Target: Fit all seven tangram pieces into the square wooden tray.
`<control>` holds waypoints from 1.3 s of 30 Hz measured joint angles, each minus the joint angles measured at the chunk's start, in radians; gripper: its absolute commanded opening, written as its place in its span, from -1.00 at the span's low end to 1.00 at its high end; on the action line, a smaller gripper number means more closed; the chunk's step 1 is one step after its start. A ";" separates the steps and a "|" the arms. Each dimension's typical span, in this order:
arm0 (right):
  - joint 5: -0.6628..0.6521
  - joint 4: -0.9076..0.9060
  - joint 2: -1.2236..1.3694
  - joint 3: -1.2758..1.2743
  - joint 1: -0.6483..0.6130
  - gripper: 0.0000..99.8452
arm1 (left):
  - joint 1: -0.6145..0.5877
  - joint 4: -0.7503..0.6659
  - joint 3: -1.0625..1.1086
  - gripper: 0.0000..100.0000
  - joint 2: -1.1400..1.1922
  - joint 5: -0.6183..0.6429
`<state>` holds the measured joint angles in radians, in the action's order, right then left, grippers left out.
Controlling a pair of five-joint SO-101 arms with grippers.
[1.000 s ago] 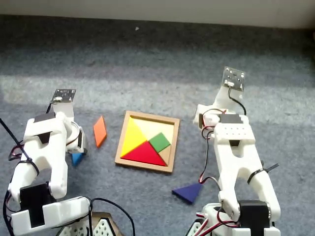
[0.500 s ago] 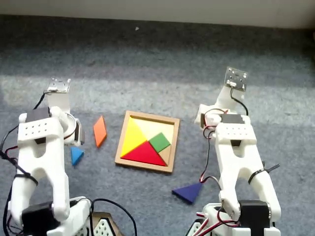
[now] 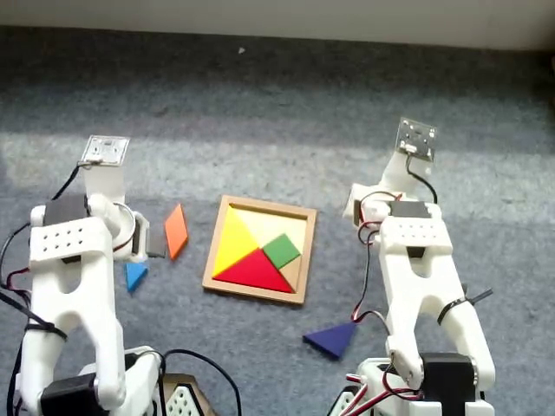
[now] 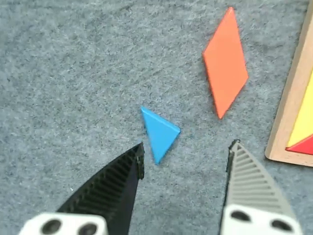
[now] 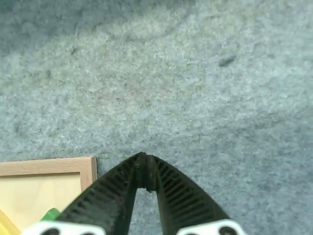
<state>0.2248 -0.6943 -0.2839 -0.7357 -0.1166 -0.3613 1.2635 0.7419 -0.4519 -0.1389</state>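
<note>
Tray (image 3: 267, 206) of pale wood lies in the middle of the grey, carpet-covered tabletop (image 3: 286, 113), between the two arms. Inside it sit a yellow triangle (image 3: 232, 241), a red triangle (image 3: 256, 270) and a green square (image 3: 281, 250), while the rest of its floor is bare wood. An orange parallelogram (image 3: 176, 230) lies flat just beside the tray on the left arm's side. A light blue triangle (image 3: 134, 276) lies near it, closer to that arm. A dark blue triangle (image 3: 332, 339) rests well apart from these, on the near side of the tray beside the right arm's base.

The left end effector (image 4: 188, 146) hangs spread wide above the carpet. The light blue triangle lies just past its tips, nearer the black finger and touching neither. The right end effector (image 5: 143, 160) is pressed together, holding nothing, over bare carpet just off a corner of the tray.
</note>
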 measured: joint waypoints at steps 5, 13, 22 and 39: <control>0.000 0.000 0.000 0.000 0.000 -0.99 | -0.037 -0.077 0.107 -0.43 0.000 -0.029; 0.000 0.000 0.000 0.000 0.000 -0.99 | -0.077 -0.204 0.183 -0.43 -0.002 -0.031; 0.000 0.000 0.000 0.000 0.000 -0.99 | -0.086 -0.236 0.178 -0.43 0.149 -0.031; 0.000 0.000 0.000 0.000 0.000 -0.99 | -0.086 -0.241 0.058 -0.62 0.327 -0.029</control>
<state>0.2248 -0.6943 -0.2839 -0.7357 -0.1166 -0.4473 1.0226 0.8002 -0.1250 -0.1680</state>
